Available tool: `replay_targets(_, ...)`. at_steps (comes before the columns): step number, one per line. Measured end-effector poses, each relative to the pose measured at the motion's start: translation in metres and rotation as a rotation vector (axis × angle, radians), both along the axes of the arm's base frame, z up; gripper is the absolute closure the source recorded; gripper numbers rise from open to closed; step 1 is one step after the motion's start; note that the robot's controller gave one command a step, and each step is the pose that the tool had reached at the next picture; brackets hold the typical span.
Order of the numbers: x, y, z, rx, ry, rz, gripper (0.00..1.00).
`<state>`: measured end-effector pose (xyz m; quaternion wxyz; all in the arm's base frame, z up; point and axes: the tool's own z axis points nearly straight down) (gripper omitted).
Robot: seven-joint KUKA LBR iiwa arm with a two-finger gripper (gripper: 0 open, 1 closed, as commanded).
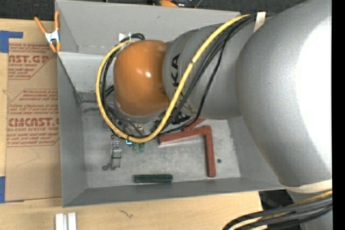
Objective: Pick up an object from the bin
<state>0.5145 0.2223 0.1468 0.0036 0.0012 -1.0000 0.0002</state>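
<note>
While I look down into the grey bin [70, 132], the arm [259, 78] comes in from the right and covers most of the far half, its orange cover [141, 77] sitting over the middle with a yellow cable [98, 86] looped around it. Below that cover, I make out the claw [115, 156] as a small metal shape low over the left part of the floor, close to the left wall. From up here I cannot tell how far open it is, and I cannot tell whether it has hold of anything. I count 2 things nearest to it. 1 is a dark green bar [153, 178] lying flat along the near wall, just right of the claw and nearer to me, apart from it. The other is a red-brown L-shaped piece [209, 156] on the right side of the floor, 1 leg running toward the near wall, the other leg pointing left and partly tucked under the wrist cables. A dark speck [219, 160] sits just beside the long leg. The bin rests on a pale wooden bench [161, 213].
</note>
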Motion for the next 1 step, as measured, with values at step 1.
replay_targets(1,0.0099,-0.0770,-0.0782,0.000,-0.004,0.267,0.00)
